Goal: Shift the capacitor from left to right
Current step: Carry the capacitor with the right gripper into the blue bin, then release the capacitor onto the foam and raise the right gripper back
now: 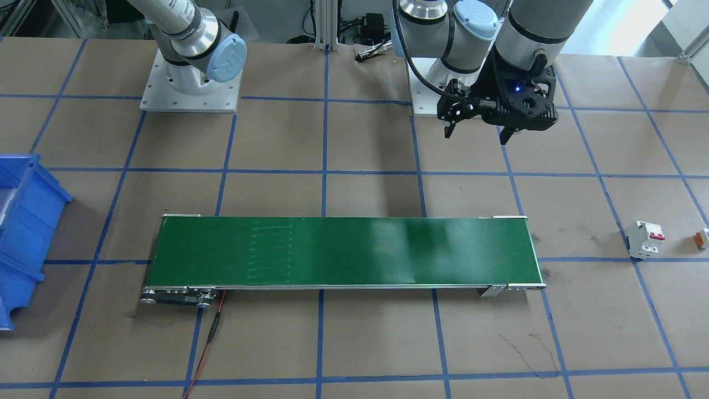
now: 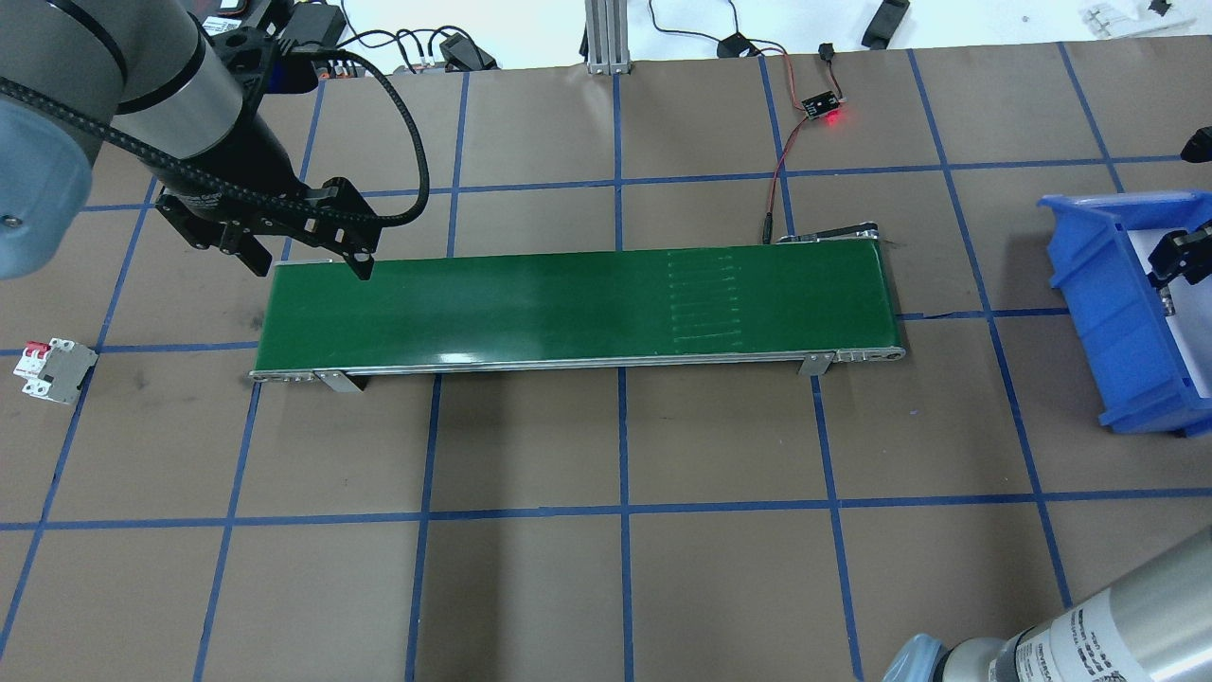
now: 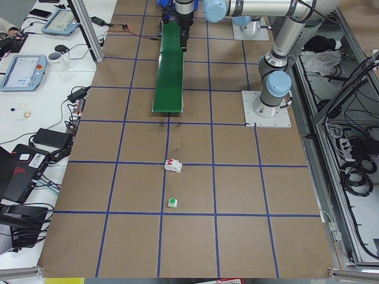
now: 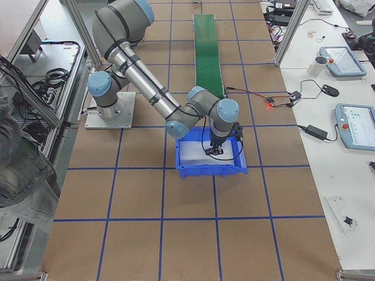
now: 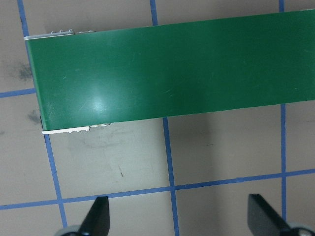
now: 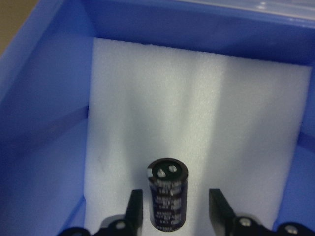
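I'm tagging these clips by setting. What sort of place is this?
Probably a robotics lab or test cell: a small green conveyor on a table gridded with blue tape, and teach pendants on a side bench.

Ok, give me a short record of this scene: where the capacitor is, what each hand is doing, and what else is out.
small black cylindrical capacitor: on the white foam pad inside the blue plastic bin
right hand: open, straddling the capacitor, gap on each side
left hand: open, empty, beside the end of the green conveyor belt
elsewhere: white boxy breaker with red switches on the brown papered table
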